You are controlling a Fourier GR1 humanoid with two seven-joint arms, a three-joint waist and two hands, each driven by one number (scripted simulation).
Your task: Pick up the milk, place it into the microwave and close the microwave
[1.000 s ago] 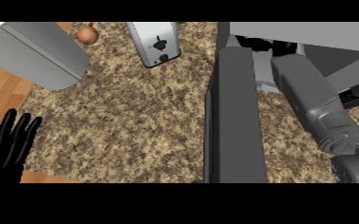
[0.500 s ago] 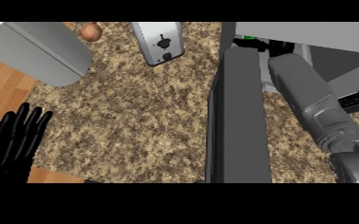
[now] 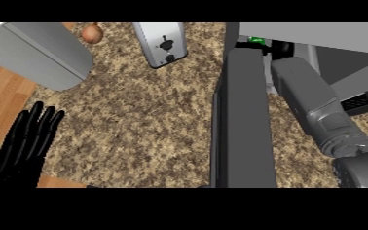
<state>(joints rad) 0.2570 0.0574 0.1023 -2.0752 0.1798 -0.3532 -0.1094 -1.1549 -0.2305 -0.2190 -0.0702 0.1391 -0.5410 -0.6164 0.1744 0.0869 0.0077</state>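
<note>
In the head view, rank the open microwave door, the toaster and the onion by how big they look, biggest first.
1. Microwave door, the long dark slab; it may be nearer the camera, which could inflate it.
2. Toaster at the counter's far edge.
3. Onion, plainly smallest, partly cut off at the top.

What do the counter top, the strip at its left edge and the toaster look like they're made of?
The counter top looks like polished granite: brown, tan and black speckles all over. The strip at the left edge looks like wood: warm orange-brown with faint grain lines. The toaster seems to be brushed or painted metal: a smooth, pale grey face with black controls, though plastic cannot be ruled out.
</note>
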